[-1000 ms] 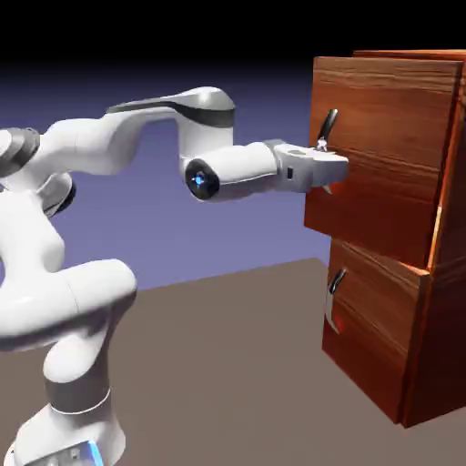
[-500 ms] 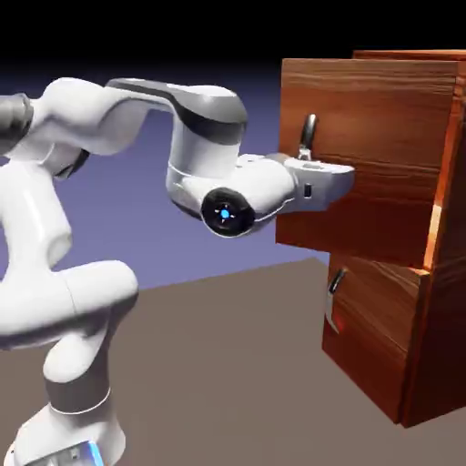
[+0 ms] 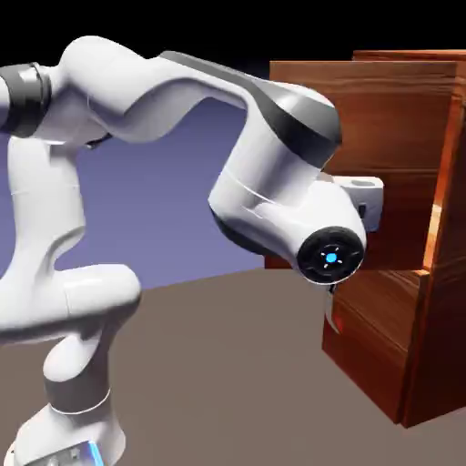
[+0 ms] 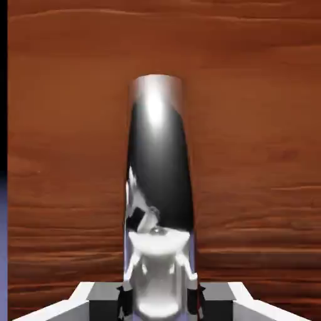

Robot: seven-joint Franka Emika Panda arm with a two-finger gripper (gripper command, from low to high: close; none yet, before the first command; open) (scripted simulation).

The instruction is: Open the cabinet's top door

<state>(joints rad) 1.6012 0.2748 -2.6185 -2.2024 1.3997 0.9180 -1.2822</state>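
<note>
1. The top door [image 3: 382, 118] stands pulled out from the cabinet [image 3: 446, 300], at the exterior view's right.
2. The arm [image 3: 273, 182] hides the door's handle there.
3. In the hand view, the handle [image 4: 160, 157] fills the middle; the gripper [image 4: 160, 301] is clamped on it, apparently, with the fingertips mostly hidden.

The white arm [image 3: 182, 100] arches high, elbow bent high, with the claw [image 4: 160, 301] clamped tight.

top door [image 3: 364, 100] stands pulled out from the cabinet [image 3: 446, 273].
</note>
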